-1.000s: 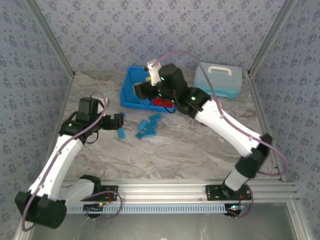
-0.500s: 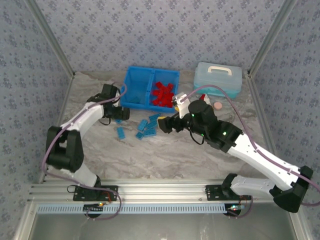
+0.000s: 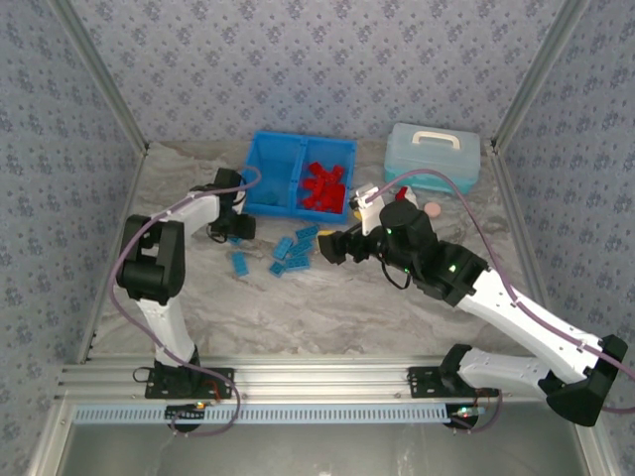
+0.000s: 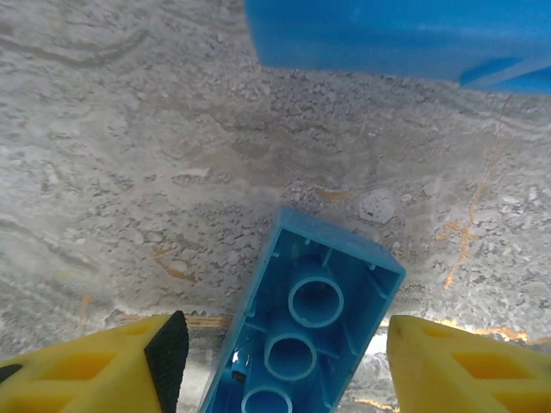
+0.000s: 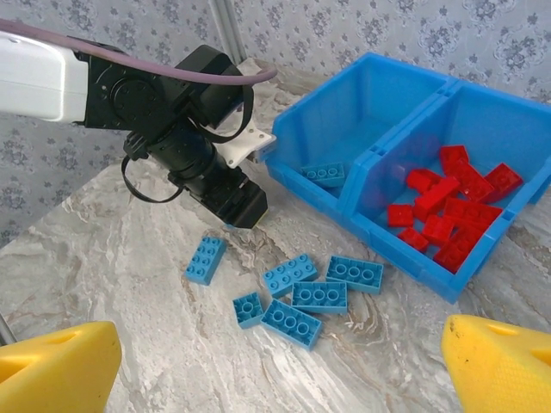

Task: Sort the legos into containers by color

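**Blue brick stands between my left jaws, just short of the bin**

My left gripper (image 4: 281, 361) hangs low over the grey marbled table (image 4: 103, 129), just in front of the bright blue bin (image 4: 387, 34). A light blue brick (image 4: 314, 301) sits tilted between my yellow fingers (image 4: 95, 370), its hollow underside and round tubes turned up toward my wrist camera. The jaws stand partway apart, one on each side of the brick and very close to it. Whether they are pressing it, I cannot tell. The brick is near the bin's outer wall but does not touch it.

My right gripper (image 3: 330, 246) sits just to the right of the scattered bricks. Its jaws are spread wide and hold nothing.

From that wrist, six loose blue bricks (image 5: 319, 296) lie flat, two with studs up and four with undersides up, on the table in front of the bin. One lone brick (image 5: 206, 259) lies off to the left, close to my left gripper, and the other five are bunched together. In the bin's left compartment (image 5: 344, 112) lies a blue brick (image 5: 323, 175). The right compartment (image 5: 495, 129) holds a heap of red bricks (image 5: 443, 206).

A pale blue case (image 3: 432, 159) with a white handle stands to the right of the bin without touching it. A small pink disc (image 3: 433, 210) lies in front of the case.
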`<state>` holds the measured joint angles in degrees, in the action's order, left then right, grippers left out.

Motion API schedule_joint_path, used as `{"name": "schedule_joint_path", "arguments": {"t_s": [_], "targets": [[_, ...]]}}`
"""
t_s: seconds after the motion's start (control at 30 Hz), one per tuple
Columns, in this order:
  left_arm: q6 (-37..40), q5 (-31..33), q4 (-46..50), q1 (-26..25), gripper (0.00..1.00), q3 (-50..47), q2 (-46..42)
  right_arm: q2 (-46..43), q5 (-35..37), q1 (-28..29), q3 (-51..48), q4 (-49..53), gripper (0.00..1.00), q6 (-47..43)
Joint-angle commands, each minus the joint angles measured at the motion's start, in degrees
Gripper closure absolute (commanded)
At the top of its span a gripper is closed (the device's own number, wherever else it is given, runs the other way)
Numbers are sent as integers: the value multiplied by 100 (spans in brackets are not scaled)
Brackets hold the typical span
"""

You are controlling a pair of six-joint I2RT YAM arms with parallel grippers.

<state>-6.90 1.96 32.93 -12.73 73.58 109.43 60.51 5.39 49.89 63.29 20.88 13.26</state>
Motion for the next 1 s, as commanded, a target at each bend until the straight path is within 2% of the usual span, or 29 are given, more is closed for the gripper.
{"name": "schedule_joint_path", "arguments": {"t_s": [0.0, 0.2, 0.43, 0.57, 0.67, 0.8, 0.97], "targets": [[-81, -101, 62, 18, 43, 152, 124, -110, 168, -28, -46, 97, 2, 120], [-139, -156, 39, 16, 61, 57, 10, -87, 202, -40, -31, 47, 2, 150], [-308, -195, 45, -1, 63, -64, -1042, -81, 281, -36, 8, 57, 2, 168], [-499, -334, 12, -110, 63, 155, -1812, -83, 310, -49, 33, 74, 2, 165], [-594, -400, -265, -230, 62, 435, -2081, -83, 323, -58, 39, 73, 2, 175], [-467, -10, -413, -415, 62, 1037, -1770, -79, 341, -67, 53, 72, 2, 179], [-385, 195, -82, -501, 62, 2191, -559, -110, 353, -71, 72, 152, 2, 212]]}}
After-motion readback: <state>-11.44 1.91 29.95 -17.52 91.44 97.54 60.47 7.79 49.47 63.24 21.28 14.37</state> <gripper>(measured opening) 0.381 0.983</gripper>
